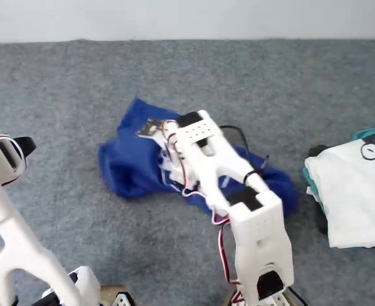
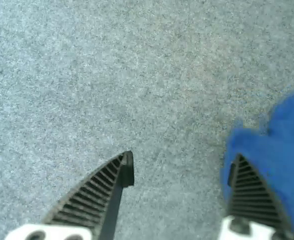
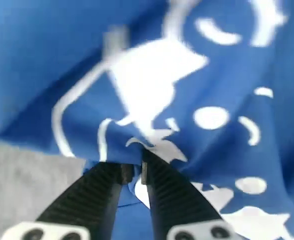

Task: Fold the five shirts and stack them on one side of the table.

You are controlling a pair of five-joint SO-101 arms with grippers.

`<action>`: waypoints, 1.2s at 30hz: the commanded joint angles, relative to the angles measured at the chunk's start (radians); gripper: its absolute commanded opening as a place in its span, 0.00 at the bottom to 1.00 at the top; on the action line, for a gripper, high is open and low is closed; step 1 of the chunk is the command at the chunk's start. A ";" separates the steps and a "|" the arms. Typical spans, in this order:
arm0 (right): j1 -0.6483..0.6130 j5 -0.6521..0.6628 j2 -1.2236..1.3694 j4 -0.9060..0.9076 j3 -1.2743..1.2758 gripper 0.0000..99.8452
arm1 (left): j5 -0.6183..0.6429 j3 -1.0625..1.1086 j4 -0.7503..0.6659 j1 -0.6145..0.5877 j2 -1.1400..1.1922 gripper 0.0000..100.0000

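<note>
While the left gripper [image 2: 182, 158] gapes wide beside the blue shirt [image 2: 282, 130], the right gripper [image 3: 136, 167] pinches its cloth.

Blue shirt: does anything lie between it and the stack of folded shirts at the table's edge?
Nothing visible does. The blue shirt, pinched in the right gripper, is separated from the folded stack only by bare grey table.

"What's lying on your counter [image 1: 60, 83]?"
"A crumpled blue shirt [image 1: 127, 169] at centre, with your right arm [image 1: 257, 223] stretched over it from six o'clock."
"Anything else?"
"A folded white shirt [image 1: 353, 197] at three o'clock, and your left arm [image 1: 9, 223] at eight."
</note>
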 commanded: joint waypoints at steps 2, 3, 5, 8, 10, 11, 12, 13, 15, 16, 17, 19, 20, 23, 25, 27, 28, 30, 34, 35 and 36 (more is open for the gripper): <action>0.150 0.087 -0.170 0.168 0.003 0.01 | -0.008 0.001 -0.011 0.002 -0.023 0.30; 0.180 0.107 -0.222 0.206 0.003 0.01 | -0.008 0.001 -0.011 0.003 -0.023 0.30; 0.243 0.133 -0.329 0.260 0.003 0.01 | -0.008 0.001 -0.011 0.005 -0.023 0.30; 0.363 0.140 -0.479 0.251 0.002 0.01 | -0.008 0.001 -0.011 0.005 -0.023 0.30; 0.427 0.141 -0.545 0.217 0.005 0.01 | -0.008 0.001 -0.011 0.005 -0.023 0.30; 0.456 0.137 -0.559 0.197 0.005 0.01 | -0.008 0.001 -0.011 0.006 -0.023 0.30; 0.483 0.135 -0.564 0.179 0.005 0.01 | -0.008 0.001 -0.011 0.006 -0.023 0.30; 0.504 0.135 -0.564 0.159 0.005 0.01 | -0.008 0.001 -0.011 0.006 -0.023 0.30; 0.545 0.117 -0.555 0.108 0.005 0.01 | -0.008 0.001 -0.011 0.006 -0.023 0.30; 0.562 0.091 -0.545 0.077 0.005 0.01 | -0.008 0.001 -0.011 0.006 -0.023 0.30; 0.572 0.068 -0.535 0.051 0.005 0.01 | -0.008 0.001 -0.011 0.006 -0.023 0.30; 0.570 0.043 -0.515 0.030 0.005 0.04 | -0.008 0.001 -0.011 0.006 -0.023 0.30; 0.555 0.041 -0.513 0.041 0.005 0.07 | -0.008 0.001 -0.011 0.006 -0.023 0.30; 0.473 0.041 -0.527 0.134 -0.008 0.21 | -0.008 0.002 -0.011 0.006 -0.023 0.30; 0.417 0.041 -0.556 0.200 -0.026 0.30 | -0.008 0.002 -0.011 0.006 -0.023 0.30; 0.367 0.041 -0.593 0.255 -0.061 0.33 | -0.011 0.002 -0.011 0.006 -0.023 0.30; 0.349 0.035 -0.616 0.262 -0.072 0.34 | -0.011 0.002 -0.011 0.006 -0.023 0.30; 0.306 -0.023 -0.665 0.260 -0.069 0.32 | -0.011 0.002 -0.011 0.006 -0.023 0.30; 0.082 -0.089 -0.728 0.259 0.041 0.25 | -0.009 0.002 -0.011 0.006 -0.017 0.30; 0.021 -0.089 -0.731 0.259 0.069 0.24 | -0.009 0.002 -0.011 0.006 -0.017 0.30; -0.033 -0.086 -0.731 0.249 0.095 0.22 | -0.009 0.002 -0.011 0.006 -0.017 0.30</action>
